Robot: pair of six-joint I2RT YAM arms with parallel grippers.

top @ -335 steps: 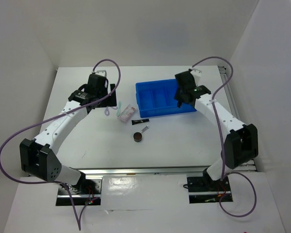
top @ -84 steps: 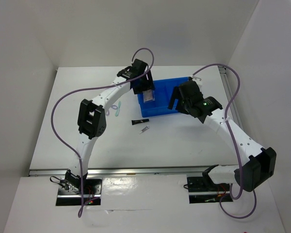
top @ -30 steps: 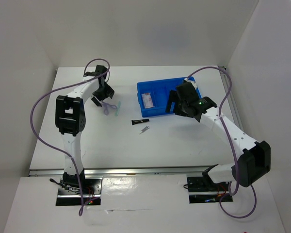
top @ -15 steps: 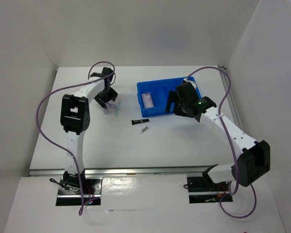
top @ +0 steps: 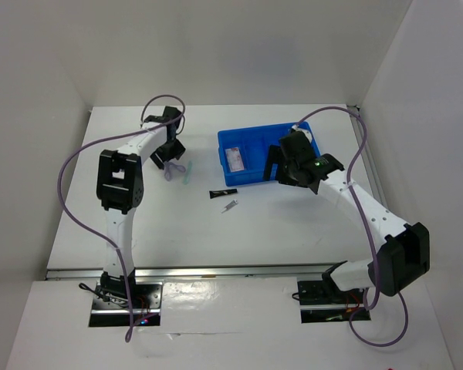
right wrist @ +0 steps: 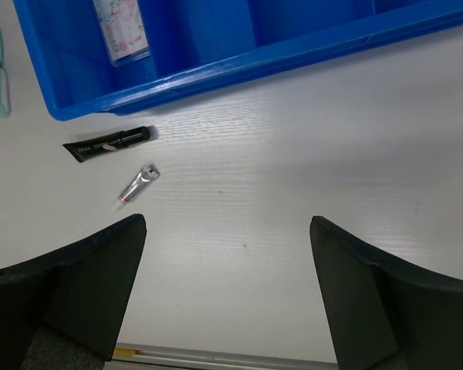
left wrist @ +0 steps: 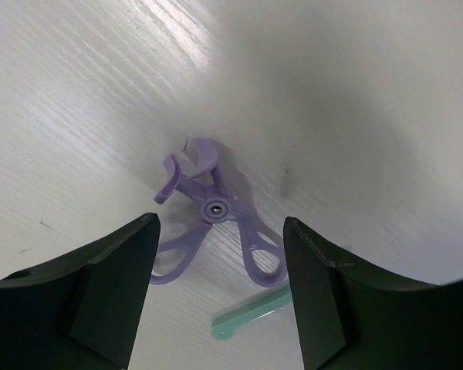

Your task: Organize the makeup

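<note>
A robotics lab booth is showing here. White panels (top: 239, 54) are enclosing a white worktop (top: 285, 231), with two cabled arms (top: 355, 202) sitting bolted at its near edge.

The left arm (top: 120, 181) rises steeply from its base at the near edge, folds at a dark elbow joint, and its white forearm reaches toward the far left. Its wrist bends over so that the left end effector (top: 168, 154) points downward. In the left wrist view the left end effector (left wrist: 220, 231) has its two dark fingers (left wrist: 116, 285) spread wide, with nothing gripped between them.

The right arm (top: 370, 220) leans outward from its base to a dark elbow at the far right, then its forearm stretches back toward the centre. The right end effector (top: 285, 163) tilts downward, and in its own wrist view the right end effector (right wrist: 228, 223) holds its fingers (right wrist: 92, 285) wide apart, gripping nothing.
</note>
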